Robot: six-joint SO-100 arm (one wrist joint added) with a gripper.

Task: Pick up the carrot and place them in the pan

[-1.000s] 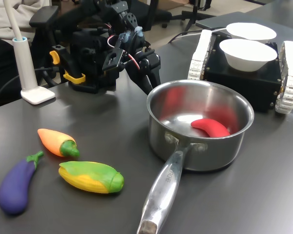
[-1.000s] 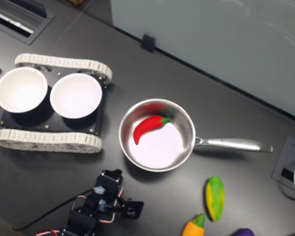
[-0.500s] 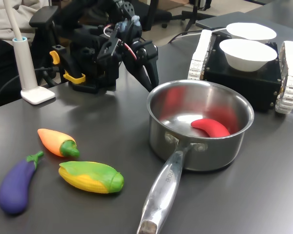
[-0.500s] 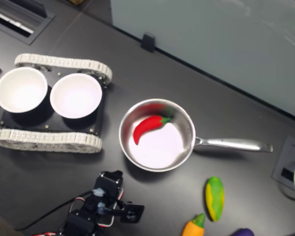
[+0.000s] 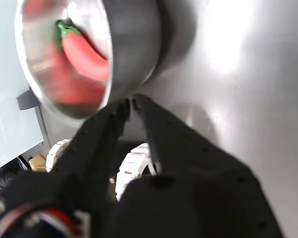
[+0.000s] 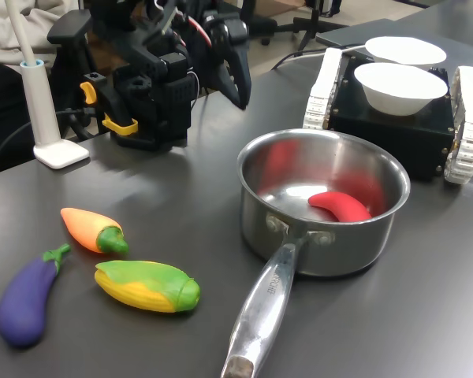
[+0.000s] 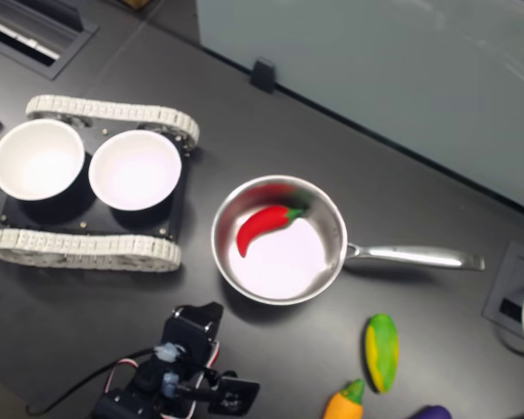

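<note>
The carrot (image 6: 93, 230) lies on the bench (image 6: 181, 205) at the first exterior view's lower left, well apart from the pan (image 6: 323, 201), while the empty claw (image 6: 240, 90), its tips nearly together, hangs raised at upper centre, probably for clearance.

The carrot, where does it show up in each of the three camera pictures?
First exterior view: the carrot lies on the table at the first exterior view's left, beside the corn, apart from the pan.
Second exterior view: the carrot is at the bottom edge, partly cut off, just below the corn.
Wrist view: not in it.
Shared landmark: the pan with the red pepper inside.
</note>
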